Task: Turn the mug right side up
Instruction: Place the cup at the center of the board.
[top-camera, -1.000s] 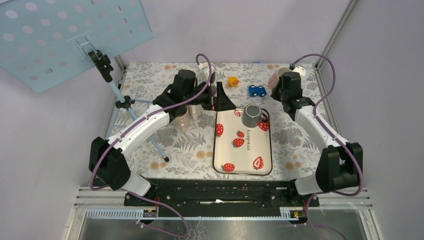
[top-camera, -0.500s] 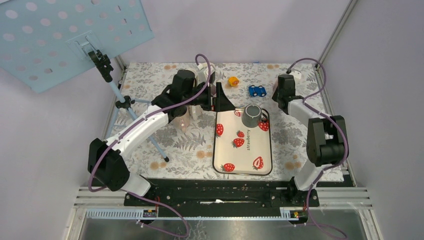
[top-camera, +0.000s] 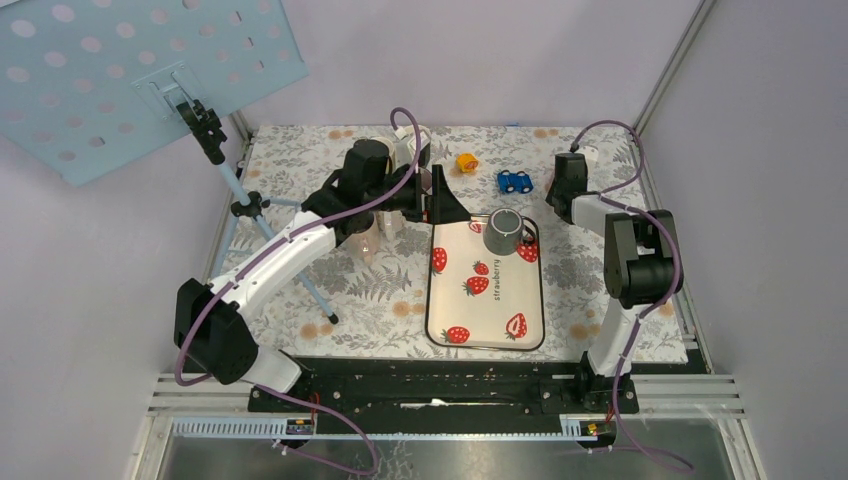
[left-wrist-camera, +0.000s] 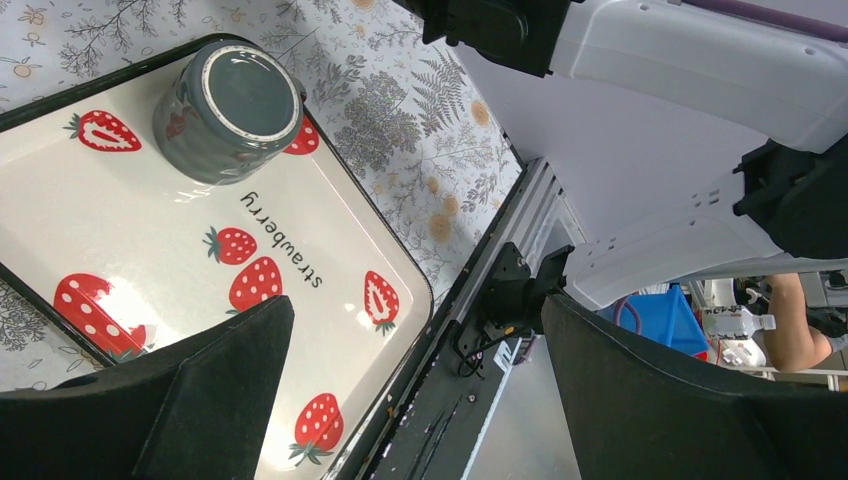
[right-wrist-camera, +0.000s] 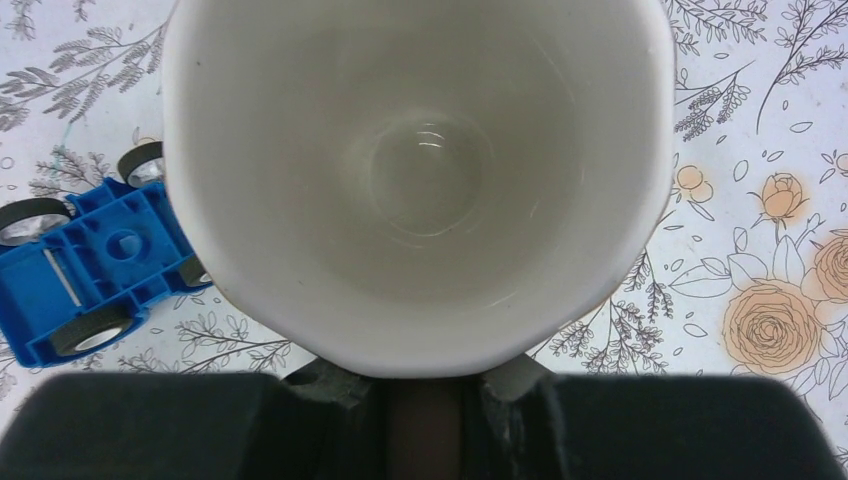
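Mug (right-wrist-camera: 420, 180): white interior is seen; outer wall hidden, top edge cut off.
Right gripper (right-wrist-camera: 425, 385): clamped on mug handle.
Left gripper (left-wrist-camera: 412, 395): held wide, empty.

A strawberry-printed tray (top-camera: 482, 312) lies on the floral bench (top-camera: 300, 165), a blue toy car (top-camera: 514, 182) and a small yellow toy (top-camera: 466, 161) near its far end. At the bench's left edge a tripod (top-camera: 245, 207) carries a pale blue perforated board (top-camera: 130, 70).
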